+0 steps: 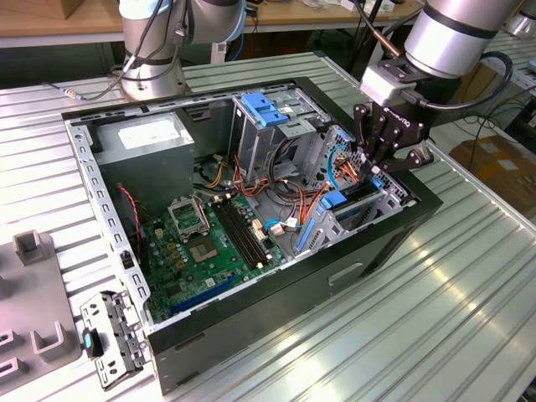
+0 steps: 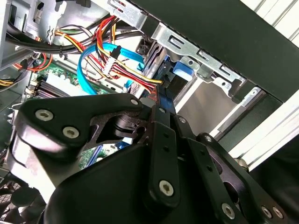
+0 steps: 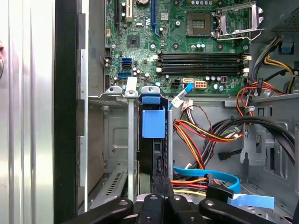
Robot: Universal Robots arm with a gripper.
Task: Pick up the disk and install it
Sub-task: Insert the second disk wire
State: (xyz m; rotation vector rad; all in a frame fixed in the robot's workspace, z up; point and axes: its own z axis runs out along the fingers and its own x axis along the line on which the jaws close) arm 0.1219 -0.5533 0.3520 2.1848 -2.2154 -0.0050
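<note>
Motherboard, green and studded with chips, lies flat at the lower left of the open black computer case in the exterior view, clear of the grey metal drive cage at right centre, which stands upright so a drive slides in edgewise. The flat dark hard disk with blue plastic rails sits on edge in that cage's slot, seemingly well seated. The black multi-link gripper hangs directly above, closed beside the disk's near edge.

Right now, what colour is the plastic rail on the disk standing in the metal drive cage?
Blue, clearest in the first wrist view.
</note>
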